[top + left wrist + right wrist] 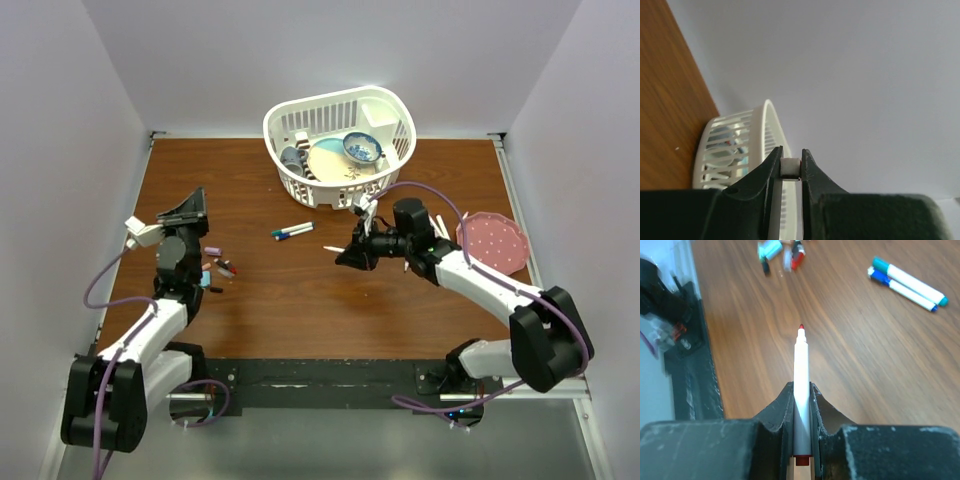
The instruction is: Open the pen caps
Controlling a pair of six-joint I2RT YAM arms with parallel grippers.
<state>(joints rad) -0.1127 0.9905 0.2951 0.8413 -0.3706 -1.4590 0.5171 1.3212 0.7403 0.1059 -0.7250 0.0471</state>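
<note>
R gripper (801, 387) clamps uncapped red pen (801, 355), L gripper (791, 156) pinches white bit (790, 169); lay pen flat, clear of capped pens (909, 282) to left.

2 capped mkrs (292, 232), 1 uncapped red mkr (801, 370), 4+ loose caps (771, 249), 1 basket (322, 99)

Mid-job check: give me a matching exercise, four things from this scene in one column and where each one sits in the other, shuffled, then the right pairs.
Things
1. red-tipped marker
2. teal and blue markers
3. loose caps
4. pink plate

Places
A. lying side by side on the table, in front of the basket
B. at the table's right edge
C. clamped in the right end effector, tip bare
D. clustered beside the left arm

Pairs: 1-C, 2-A, 3-D, 4-B
</note>
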